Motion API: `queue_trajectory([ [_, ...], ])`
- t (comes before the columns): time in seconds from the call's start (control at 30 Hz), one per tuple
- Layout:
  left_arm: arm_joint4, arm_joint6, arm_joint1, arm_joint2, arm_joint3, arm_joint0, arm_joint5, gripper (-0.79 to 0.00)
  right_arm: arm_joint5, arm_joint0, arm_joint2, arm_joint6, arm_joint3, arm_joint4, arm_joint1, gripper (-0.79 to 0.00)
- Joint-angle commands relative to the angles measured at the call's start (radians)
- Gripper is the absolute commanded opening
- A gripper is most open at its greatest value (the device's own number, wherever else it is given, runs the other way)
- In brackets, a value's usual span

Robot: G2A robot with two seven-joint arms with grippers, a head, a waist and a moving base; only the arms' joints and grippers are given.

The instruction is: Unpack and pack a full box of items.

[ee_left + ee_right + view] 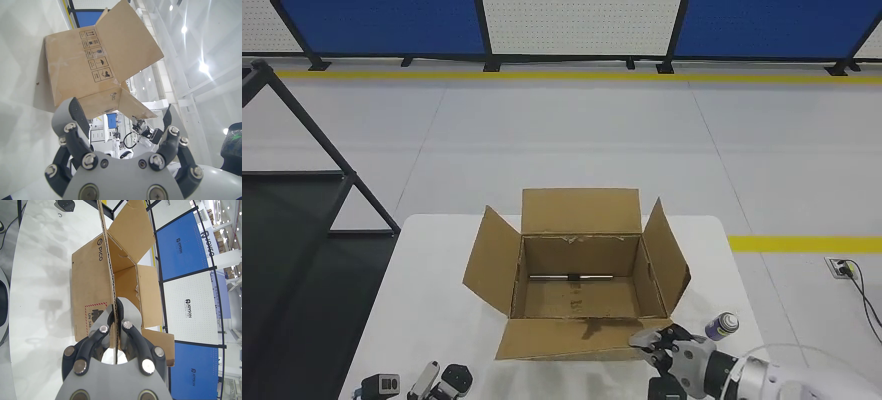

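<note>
Grey-fingered left gripper hangs wide open at the near table edge, gripping nothing; right gripper is pinched tight on the near flap of the brown cardboard box; small purple-bodied container stands just beside that gripper; box sits mid white table, flaps splayed.

We see a brown cardboard box standing upright mid-table, nearer the far edge, its four flaps spread outward. Inside, a small dark item lies against the far wall. A small purple-bodied can stands near the table's right edge.
</note>
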Motion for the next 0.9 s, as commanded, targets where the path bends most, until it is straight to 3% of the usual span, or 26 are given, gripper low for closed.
queue_trajectory([
  [0.0, -0.003, -0.003, -0.001, -0.004, 0.001, 0.001, -0.003, 0.0, -0.007, 0.001, -0.002, 0.007, 0.0, -0.002, 0.0, -0.785],
  [0.53, 0.001, -0.019, -0.007, -0.021, -0.008, 0.0, 0.017, 0.0, -0.136, 0.018, -0.098, 0.171, 0.0, 0.041, -0.006, -0.785],
  [0.87, 0.045, 0.009, -0.014, -0.002, -0.019, -0.011, 0.036, 0.0, -0.136, 0.055, -0.172, 0.249, 0.0, 0.071, -0.017, -0.785],
])
